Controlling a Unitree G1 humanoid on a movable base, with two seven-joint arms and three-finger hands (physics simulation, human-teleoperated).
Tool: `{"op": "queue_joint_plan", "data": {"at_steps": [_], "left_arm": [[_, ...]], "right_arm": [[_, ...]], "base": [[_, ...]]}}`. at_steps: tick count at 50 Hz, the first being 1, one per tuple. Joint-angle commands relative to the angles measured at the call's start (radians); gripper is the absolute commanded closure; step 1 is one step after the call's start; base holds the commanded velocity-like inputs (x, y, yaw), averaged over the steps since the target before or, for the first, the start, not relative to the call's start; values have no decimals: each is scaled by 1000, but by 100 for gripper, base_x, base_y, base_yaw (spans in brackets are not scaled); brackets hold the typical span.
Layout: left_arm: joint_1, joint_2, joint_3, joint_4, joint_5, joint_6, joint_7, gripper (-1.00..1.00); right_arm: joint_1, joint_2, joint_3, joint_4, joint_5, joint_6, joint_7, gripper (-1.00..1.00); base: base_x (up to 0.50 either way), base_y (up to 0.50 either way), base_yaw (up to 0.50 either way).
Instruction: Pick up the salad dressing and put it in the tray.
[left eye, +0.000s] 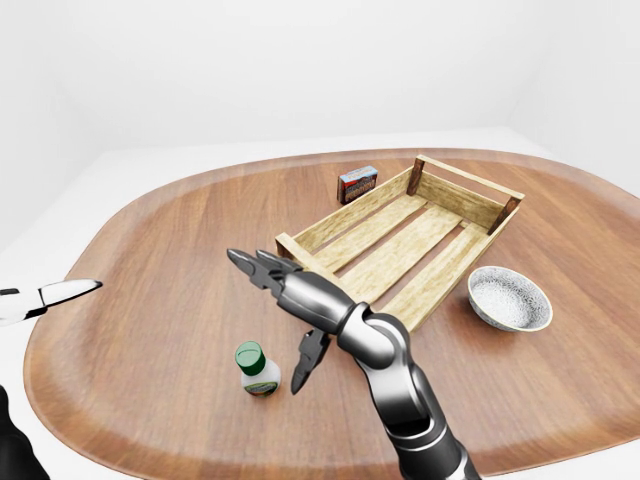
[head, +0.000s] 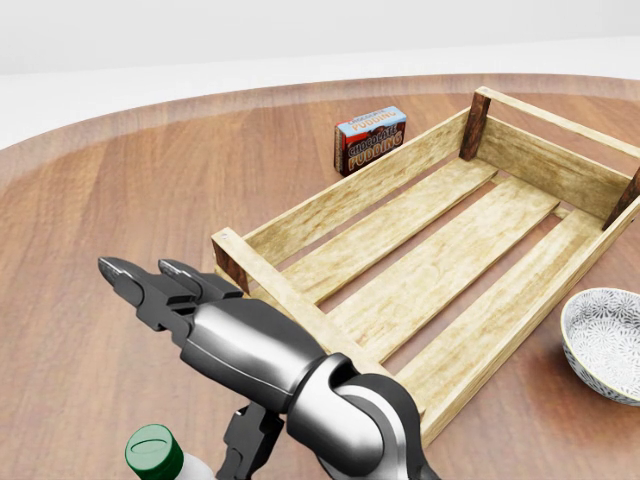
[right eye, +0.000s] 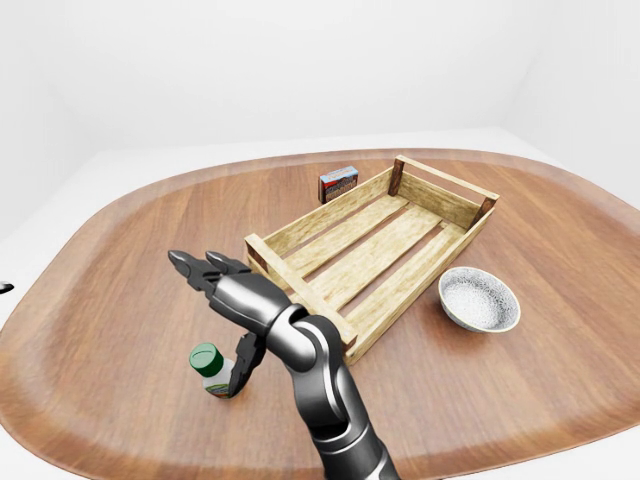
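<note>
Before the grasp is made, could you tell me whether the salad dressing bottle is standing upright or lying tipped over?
Upright. The salad dressing bottle stands on the table, green cap on top, beside the open right hand.

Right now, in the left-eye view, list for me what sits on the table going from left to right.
Salad dressing bottle → pudding box → wooden tray → patterned bowl.
</note>
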Motion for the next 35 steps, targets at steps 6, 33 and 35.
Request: {"op": "queue_joint_plan", "data": {"at_steps": [6,33,35], "left_arm": [[0,-2,-4,5,2,0,-1,-100],[6,-5,-2,19,-7,0,-3,-100],[6,-5,-1,20,-8,0,-3,-100]], "right_arm": [[-40,35,5,133,-27,0,0,-100],[-107,103,-14,579,27,0,0,-100],[-108,108,-13,598,21,0,0,-100]], "base": [[0,0,0],[0,0,0],[0,0,0]]}}
